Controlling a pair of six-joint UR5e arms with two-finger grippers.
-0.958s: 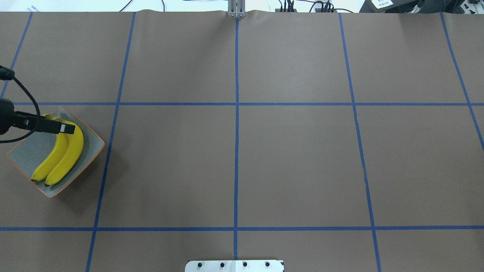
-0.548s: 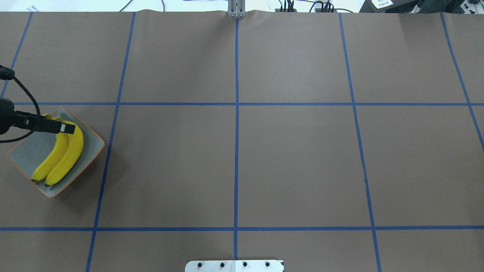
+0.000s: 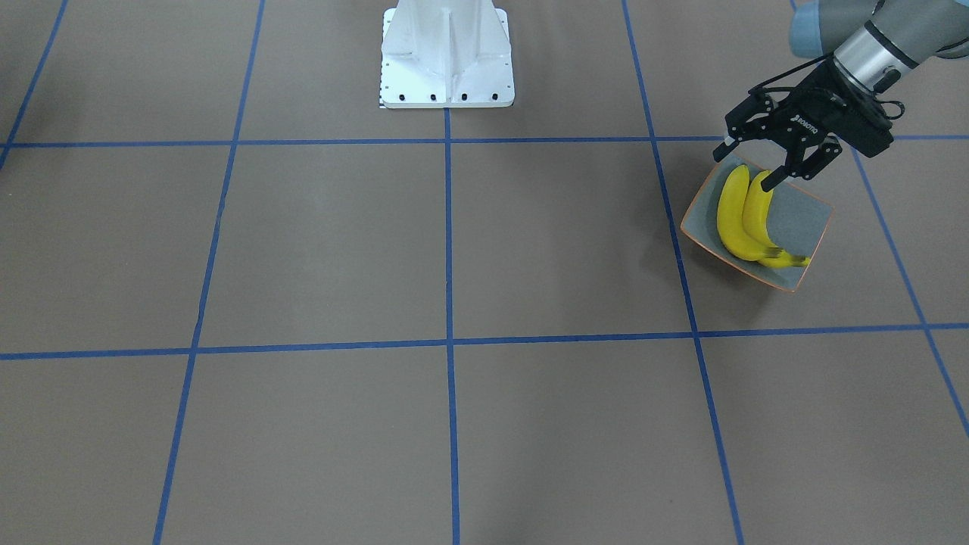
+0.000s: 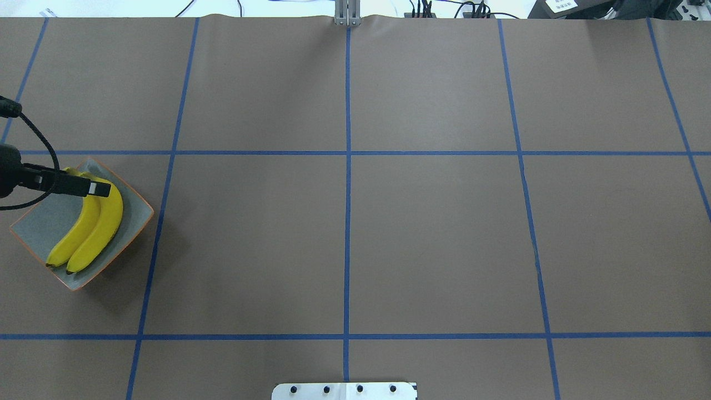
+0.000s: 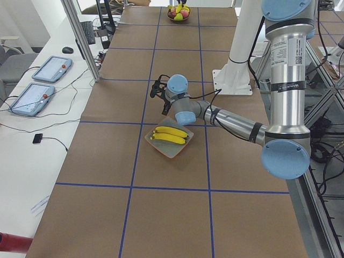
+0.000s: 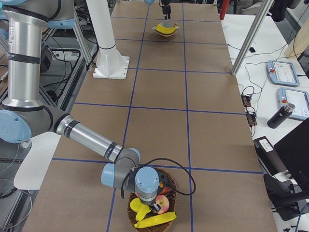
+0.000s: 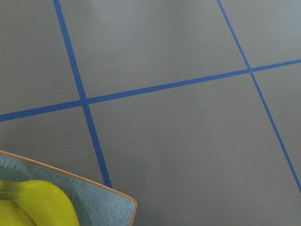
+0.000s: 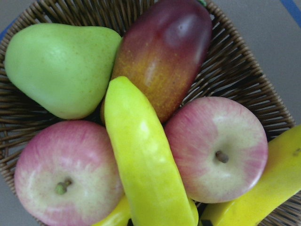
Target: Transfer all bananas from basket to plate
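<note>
Two bananas (image 4: 94,228) lie side by side on the plate (image 4: 33,230) at the left edge of the overhead view. The left gripper (image 3: 744,169) hangs over their upper ends with its fingers spread and nothing between them.

The other fruit is in the basket (image 8: 235,80), at the bottom of the exterior right view, with the right gripper (image 6: 155,205) just above it. Its fingers are partly apart. In the right wrist view one banana (image 8: 146,160) runs down the centre of the frame, across two apples (image 8: 216,150) and below a pear (image 8: 61,70) and a mango (image 8: 162,56). A second banana (image 8: 268,183) shows at the lower right.

We judge the centre banana to be light and fairly stiff, with a smooth, glossy skin that could slip or twist in a loose pinch. We would take it across its narrow width near the middle of its length, so it hangs balanced. The apples on either side leave little room for the fingers, and a grip near one end would probably let it swing.
</note>
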